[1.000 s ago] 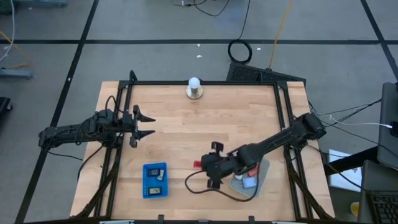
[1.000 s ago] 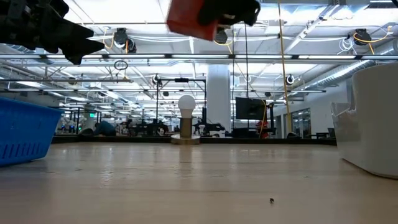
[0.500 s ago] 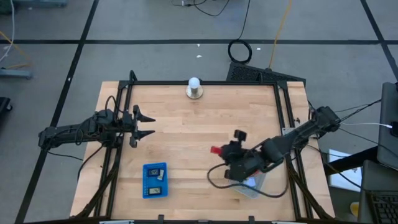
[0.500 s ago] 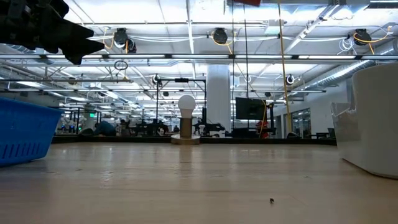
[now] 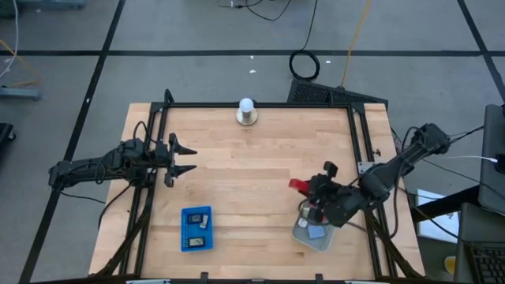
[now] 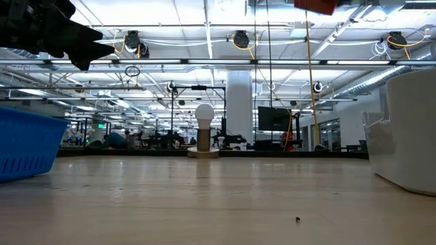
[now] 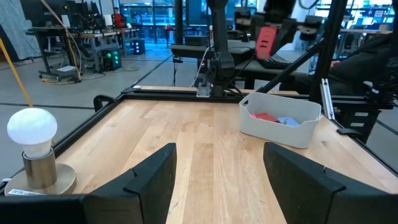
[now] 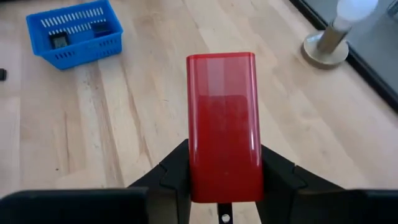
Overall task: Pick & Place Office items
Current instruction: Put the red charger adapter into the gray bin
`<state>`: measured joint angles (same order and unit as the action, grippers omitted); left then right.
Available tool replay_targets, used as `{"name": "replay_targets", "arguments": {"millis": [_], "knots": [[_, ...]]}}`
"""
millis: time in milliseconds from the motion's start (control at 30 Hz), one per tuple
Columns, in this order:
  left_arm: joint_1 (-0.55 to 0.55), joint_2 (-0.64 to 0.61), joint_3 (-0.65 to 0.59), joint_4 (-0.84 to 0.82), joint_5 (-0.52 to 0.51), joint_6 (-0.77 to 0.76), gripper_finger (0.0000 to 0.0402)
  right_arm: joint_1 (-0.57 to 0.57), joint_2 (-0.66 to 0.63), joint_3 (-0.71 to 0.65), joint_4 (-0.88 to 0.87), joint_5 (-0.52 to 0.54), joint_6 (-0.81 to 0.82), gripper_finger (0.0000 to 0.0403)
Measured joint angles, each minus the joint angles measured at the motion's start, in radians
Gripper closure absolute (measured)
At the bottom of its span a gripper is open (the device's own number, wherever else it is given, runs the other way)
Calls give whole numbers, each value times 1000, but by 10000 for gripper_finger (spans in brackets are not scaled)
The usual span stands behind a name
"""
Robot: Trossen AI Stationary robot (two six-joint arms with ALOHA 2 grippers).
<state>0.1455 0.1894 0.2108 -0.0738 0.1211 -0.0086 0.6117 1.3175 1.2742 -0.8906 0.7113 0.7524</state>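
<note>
- Now the right claw (image 8: 224,186) is clamped on a red block (image 8: 224,124), carried high above the table.
- Just behind and below it sits the grey bin (image 5: 316,235), with a light-blue piece (image 5: 315,232) and other bits already placed in it.
- Well ahead across the table, the blue tray (image 5: 196,228) holds two black pieces (image 5: 200,222).
- By my reading, the job is partly done.
- The boards between are bare; the bulb (image 5: 246,105) stands far off by the table's edge.
- The left claw (image 5: 185,158) waits, spread wide, beyond the tray.
</note>
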Motion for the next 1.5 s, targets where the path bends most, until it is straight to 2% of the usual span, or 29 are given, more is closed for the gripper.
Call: {"name": "replay_targets", "arguments": {"millis": [267,467,733,1500], "knots": [[0,0,0,-4,0,0,158,20,-201,-298,281,-10,12,290],[0,0,0,-4,0,0,158,64,-324,-477,483,-155,2,290],[0,0,0,-5,0,0,158,116,-416,-571,498,-245,51,290],[0,0,0,-4,1,-20,158,150,-420,-772,551,-376,232,290]]}}
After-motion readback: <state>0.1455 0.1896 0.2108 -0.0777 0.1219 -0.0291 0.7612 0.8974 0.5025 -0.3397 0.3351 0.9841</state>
